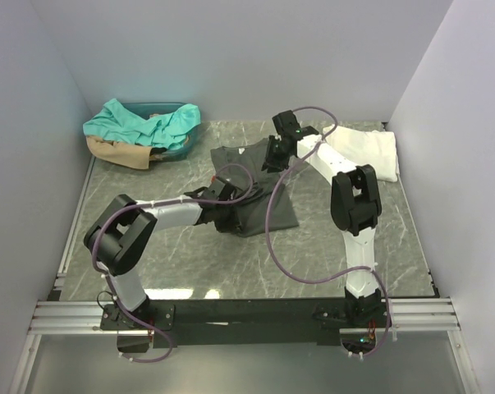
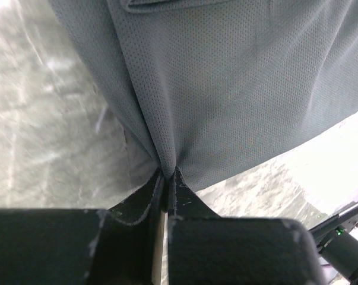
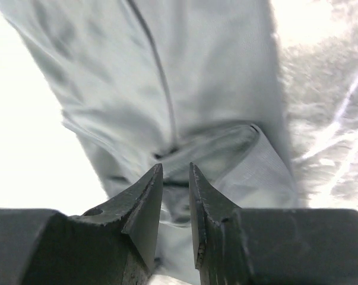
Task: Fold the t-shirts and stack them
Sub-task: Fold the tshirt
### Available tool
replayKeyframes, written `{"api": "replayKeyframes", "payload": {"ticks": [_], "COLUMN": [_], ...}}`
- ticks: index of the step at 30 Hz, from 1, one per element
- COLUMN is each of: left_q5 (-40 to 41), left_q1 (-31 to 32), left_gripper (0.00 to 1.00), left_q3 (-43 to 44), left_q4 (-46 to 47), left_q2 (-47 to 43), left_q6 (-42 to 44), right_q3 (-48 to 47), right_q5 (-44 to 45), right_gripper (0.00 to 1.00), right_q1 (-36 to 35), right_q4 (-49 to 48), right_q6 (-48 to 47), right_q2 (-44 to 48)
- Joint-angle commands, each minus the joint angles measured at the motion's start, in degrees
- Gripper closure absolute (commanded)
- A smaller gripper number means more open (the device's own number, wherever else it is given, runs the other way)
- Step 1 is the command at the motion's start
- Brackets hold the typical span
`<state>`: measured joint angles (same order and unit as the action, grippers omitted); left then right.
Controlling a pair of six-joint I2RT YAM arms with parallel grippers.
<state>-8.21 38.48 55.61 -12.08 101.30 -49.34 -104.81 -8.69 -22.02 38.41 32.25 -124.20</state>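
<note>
The dark charcoal t-shirt lies partly folded in the middle of the marble table. My left gripper is at the shirt's left edge, and in the left wrist view its jaws are shut on a pinch of the grey mesh cloth. My right gripper is at the shirt's far right edge. In the right wrist view its jaws stand a narrow gap apart with nothing between them, and creased cloth lies below the tips. The white t-shirt lies folded at the back right.
A teal bin at the back left holds the teal shirt and the tan shirt, which spill over its rim. White walls close in the table on three sides. The arm cables loop over the table's middle.
</note>
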Motion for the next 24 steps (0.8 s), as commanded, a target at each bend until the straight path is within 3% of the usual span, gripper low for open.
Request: {"api": "replayKeyframes", "payload": {"ticks": [1,6,15,20,24], "left_q5": [1.97,3.02,6.97,7.5,7.33], "left_q1": [1.51,1.77,1.77,1.77,1.77], "left_gripper": [0.96,0.94,0.94,0.91,0.88], "left_q3": [-4.72,-4.55,-6.83,-10.26,-11.32], "left_q4": [-7.88,-9.28,-10.87,-7.79,-6.91], "left_q2": [2.06,0.13,-4.43,-8.48,-9.98], "left_q6": [0.13,-0.23,-2.51,-3.92,-4.27], "right_q3": [-4.07,-3.56,22.09,28.43,25.72], "right_q5": [-1.68,-1.6,-1.15,-3.97,-4.58], "right_gripper": [0.68,0.68,0.66,0.65,0.65], "right_q1": [0.66,0.58,-2.23,-4.96,-8.99], "right_q4": [-1.77,-0.97,-5.98,-9.76,-9.59], "right_q6": [3.87,1.86,-2.54,-0.88,-0.08], "right_q2": [-1.13,2.29,19.68,20.49,16.9]}}
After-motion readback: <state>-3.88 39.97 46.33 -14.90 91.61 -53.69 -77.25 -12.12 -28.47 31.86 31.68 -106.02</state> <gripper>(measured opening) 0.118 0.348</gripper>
